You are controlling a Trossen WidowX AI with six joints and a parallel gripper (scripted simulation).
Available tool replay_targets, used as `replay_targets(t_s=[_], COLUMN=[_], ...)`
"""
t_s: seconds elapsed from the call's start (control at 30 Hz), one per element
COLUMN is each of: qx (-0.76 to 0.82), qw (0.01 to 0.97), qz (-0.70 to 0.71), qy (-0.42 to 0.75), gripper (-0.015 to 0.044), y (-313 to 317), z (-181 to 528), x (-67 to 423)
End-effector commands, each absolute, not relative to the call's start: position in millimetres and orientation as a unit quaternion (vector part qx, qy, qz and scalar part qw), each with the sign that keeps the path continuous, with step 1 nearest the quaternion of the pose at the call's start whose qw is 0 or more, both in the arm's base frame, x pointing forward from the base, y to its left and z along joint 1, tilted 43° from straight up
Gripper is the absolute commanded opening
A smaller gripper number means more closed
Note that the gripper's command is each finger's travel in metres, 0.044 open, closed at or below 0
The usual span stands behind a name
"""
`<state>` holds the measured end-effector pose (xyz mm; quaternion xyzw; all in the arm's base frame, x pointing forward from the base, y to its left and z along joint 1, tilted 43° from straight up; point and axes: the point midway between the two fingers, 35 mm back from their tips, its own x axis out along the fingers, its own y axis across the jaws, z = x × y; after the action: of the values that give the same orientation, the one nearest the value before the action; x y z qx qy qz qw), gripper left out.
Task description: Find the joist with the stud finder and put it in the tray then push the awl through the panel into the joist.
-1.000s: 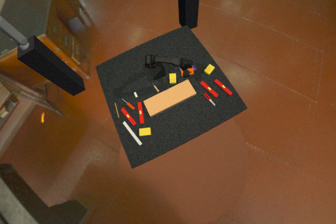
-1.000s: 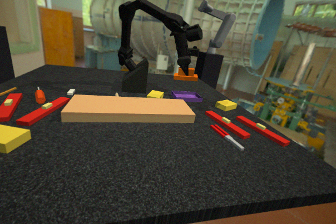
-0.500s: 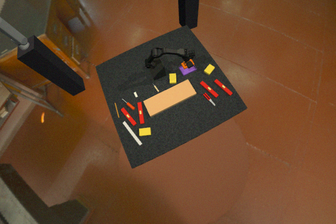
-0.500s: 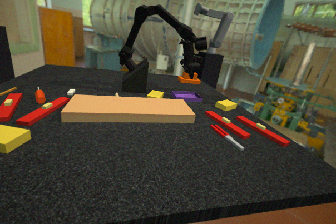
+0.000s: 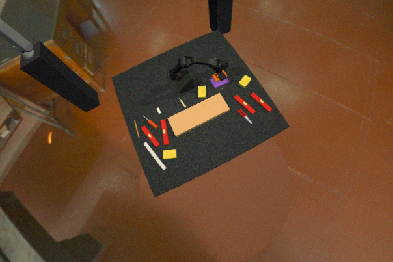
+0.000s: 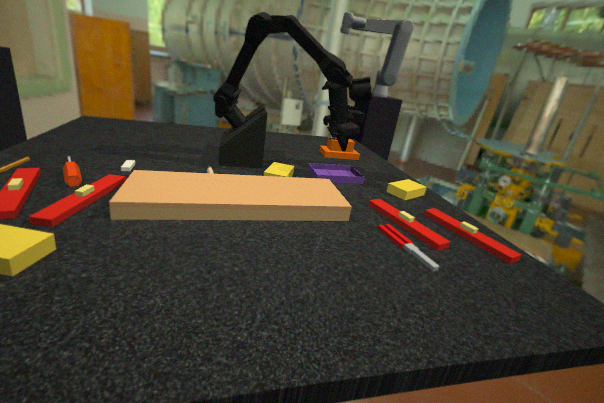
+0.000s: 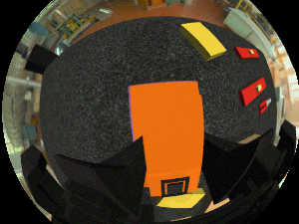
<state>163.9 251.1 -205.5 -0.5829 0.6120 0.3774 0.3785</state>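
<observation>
Scanning left to right on the exterior cam: the awl (image 6: 72, 172) with its tan handle sits untouched just behind the floor panel, so that part's not started. The floor panel (image 6: 230, 195) in the middle shows no hole that I can make out. Further right, the gripper (image 6: 344, 141) is pinching the orange stud finder (image 6: 340, 150) and holding it just above the purple tray (image 6: 335, 172), not set down yet. So by my reckoning: drop-off is nearly there, then the awl pickup and the one poke are left.
</observation>
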Motion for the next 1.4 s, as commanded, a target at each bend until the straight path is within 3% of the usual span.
replay_targets(t_s=[0.0,1.07,1.37], qx=[-0.584,-0.585,-0.582], qw=[0.379,0.379,0.378], qz=[0.380,0.379,0.378], qy=[0.608,0.609,0.613], gripper=[0.0000,0.0000,0.0236], y=[245.8,203.2,203.6], z=[-213.6,-258.8,-257.5], x=[164.7,161.9,160.6])
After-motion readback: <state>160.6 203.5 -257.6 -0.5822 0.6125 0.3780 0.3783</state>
